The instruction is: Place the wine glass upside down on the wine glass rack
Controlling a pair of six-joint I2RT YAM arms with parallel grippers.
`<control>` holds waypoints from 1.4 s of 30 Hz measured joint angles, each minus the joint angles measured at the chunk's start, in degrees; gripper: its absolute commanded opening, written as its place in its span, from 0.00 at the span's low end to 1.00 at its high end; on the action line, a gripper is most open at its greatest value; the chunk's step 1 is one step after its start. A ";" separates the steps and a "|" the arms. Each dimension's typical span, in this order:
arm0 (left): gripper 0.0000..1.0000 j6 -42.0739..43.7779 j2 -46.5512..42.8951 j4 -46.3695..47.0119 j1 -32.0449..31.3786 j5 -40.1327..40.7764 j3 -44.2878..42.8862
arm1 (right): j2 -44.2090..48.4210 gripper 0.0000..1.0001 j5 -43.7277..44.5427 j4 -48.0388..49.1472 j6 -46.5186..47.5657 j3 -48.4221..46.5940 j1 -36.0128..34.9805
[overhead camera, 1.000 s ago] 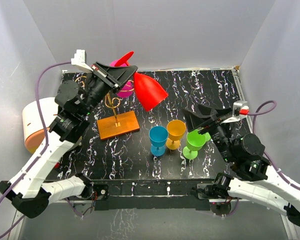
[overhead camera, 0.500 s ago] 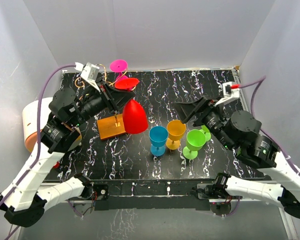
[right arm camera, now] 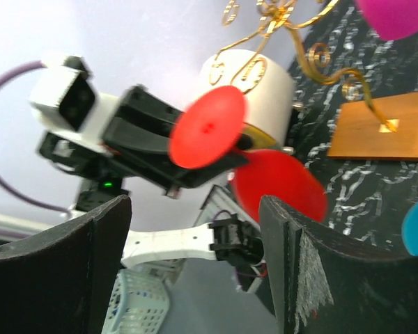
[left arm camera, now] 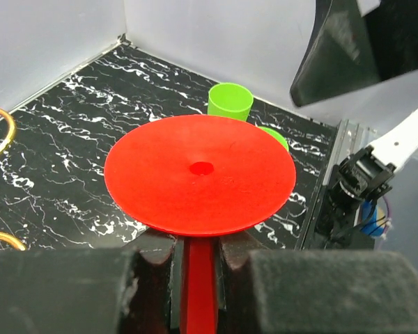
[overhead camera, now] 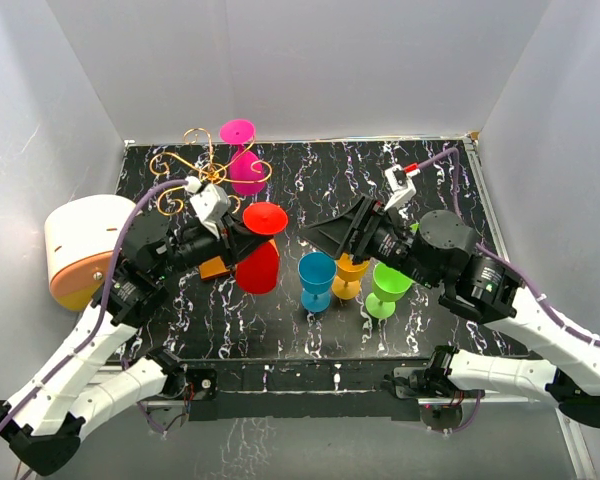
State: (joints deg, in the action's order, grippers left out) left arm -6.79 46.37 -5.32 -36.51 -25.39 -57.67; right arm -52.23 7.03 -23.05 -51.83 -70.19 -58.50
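The red wine glass [overhead camera: 259, 266] hangs upside down, foot [overhead camera: 265, 217] on top, just right of the rack's orange base [overhead camera: 214, 268]. My left gripper [overhead camera: 236, 240] is shut on its stem [left arm camera: 200, 275], under the round foot [left arm camera: 200, 174]. The gold wire wine glass rack [overhead camera: 192, 163] stands behind it, with a pink glass [overhead camera: 245, 170] hanging on one arm. My right gripper [overhead camera: 312, 232] is open, pointing left at the red glass from close by with nothing between its fingers. The right wrist view shows the red glass [right arm camera: 282, 184], the rack [right arm camera: 282, 17] and the gripper [right arm camera: 195, 268].
Blue [overhead camera: 316, 278], yellow [overhead camera: 350, 272] and green [overhead camera: 390, 284] glasses stand upright under the right arm. A white and orange round object [overhead camera: 80, 245] sits off the table's left edge. Grey walls close in the table on three sides.
The left arm brought the red glass down and forward, turning it foot up. The right arm swung left toward it, and its jaws narrowed slightly.
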 measured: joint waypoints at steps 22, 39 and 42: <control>0.00 6.34 -4.35 14.08 0.31 -3.21 8.61 | -7.15 0.50 -7.74 5.22 -5.66 -0.07 3.56; 0.00 7.76 -5.49 14.93 0.28 -3.82 9.03 | -10.75 0.33 -18.67 13.27 -13.62 1.77 12.00; 0.00 7.76 -5.49 15.37 0.28 -3.89 9.03 | -10.93 0.35 -22.53 16.50 -16.63 5.07 12.94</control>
State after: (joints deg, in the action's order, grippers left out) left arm 0.97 40.88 10.04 -36.23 -29.28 -48.64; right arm -63.16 -15.51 -6.55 -68.47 -65.12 -45.56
